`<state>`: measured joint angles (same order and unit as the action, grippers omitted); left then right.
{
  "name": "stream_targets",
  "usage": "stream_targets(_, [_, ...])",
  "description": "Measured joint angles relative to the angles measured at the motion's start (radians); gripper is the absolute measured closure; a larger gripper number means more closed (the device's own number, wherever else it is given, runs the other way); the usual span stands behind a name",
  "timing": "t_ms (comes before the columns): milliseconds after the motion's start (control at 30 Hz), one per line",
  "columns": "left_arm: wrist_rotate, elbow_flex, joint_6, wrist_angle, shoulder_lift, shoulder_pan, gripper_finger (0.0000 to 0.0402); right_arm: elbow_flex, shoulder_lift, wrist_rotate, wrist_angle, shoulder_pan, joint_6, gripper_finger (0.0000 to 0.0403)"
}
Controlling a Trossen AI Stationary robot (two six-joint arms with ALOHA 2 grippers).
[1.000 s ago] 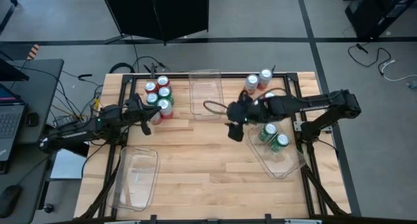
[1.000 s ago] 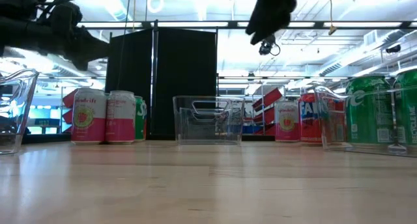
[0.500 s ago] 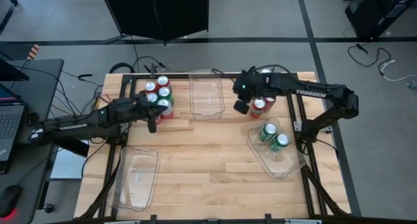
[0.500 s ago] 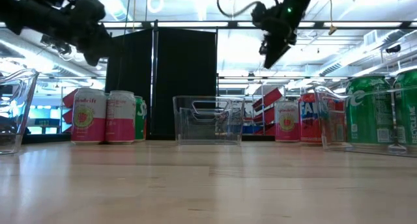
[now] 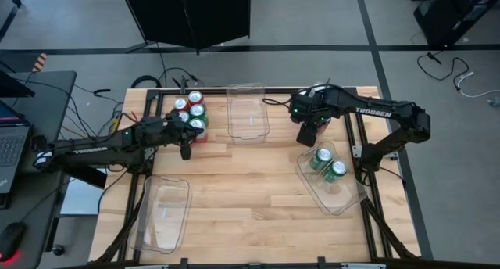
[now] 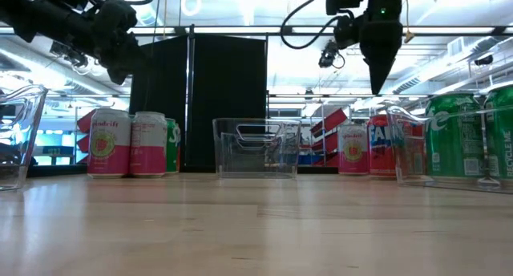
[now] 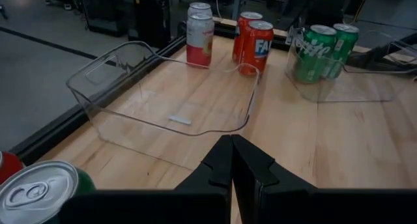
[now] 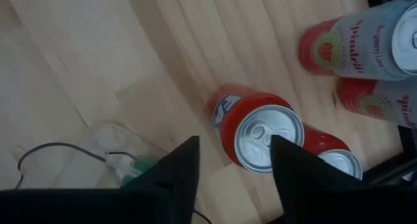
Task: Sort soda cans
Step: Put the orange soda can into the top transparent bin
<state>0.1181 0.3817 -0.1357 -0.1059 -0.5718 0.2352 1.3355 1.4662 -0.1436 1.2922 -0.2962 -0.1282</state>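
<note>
Soda cans stand in three places on the wooden slatted table. Two green metal cans stand upright inside the clear plastic rectangular bin at the right side. Two red metal cans stand side by side at the far right of the table, just beside two white-and-pink cans. A cluster of red, green and white-and-pink cans stands at the far left. The right hand hangs directly above the red cans, pointing down; its two dark fingers are spread apart, with the silver top of one red can between them in the right wrist view and no contact visible. The left hand hovers just beside the left cluster, its fingers pressed together and holding nothing. An empty clear bin sits at the far middle, another near the left front corner
</note>
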Motion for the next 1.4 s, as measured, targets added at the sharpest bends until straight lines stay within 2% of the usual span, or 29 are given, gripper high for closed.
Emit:
stream_targets(300, [0.0,0.0,0.031,-0.001,-0.001,0.0,0.0392,-0.038,0.004,0.007,-0.026,-0.053,0.044,0.0108])
stream_targets(533, [0.001,0.0,0.033,-0.002,-0.012,0.0,0.0392,-0.161,0.004,0.007,-0.071,-0.105,0.085,0.0072])
stream_targets(767, [0.005,-0.001,0.034,0.004,-0.011,0.0,0.0392,-0.268,0.004,0.003,-0.188,-0.12,0.117,0.0083])
stream_targets(933, [0.008,-0.001,0.034,0.009,-0.011,0.0,0.0392,-0.244,0.006,0.011,-0.207,-0.111,0.105,0.0144])
stream_targets(1267, [0.015,-0.001,0.053,0.036,-0.011,0.0,0.0392,0.025,0.006,0.018,-0.258,-0.078,0.102,0.0148])
stream_targets(1400, [0.015,-0.001,0.054,0.035,-0.011,0.0,0.0392,0.175,0.068,0.018,-0.283,-0.078,0.152,0.0148])
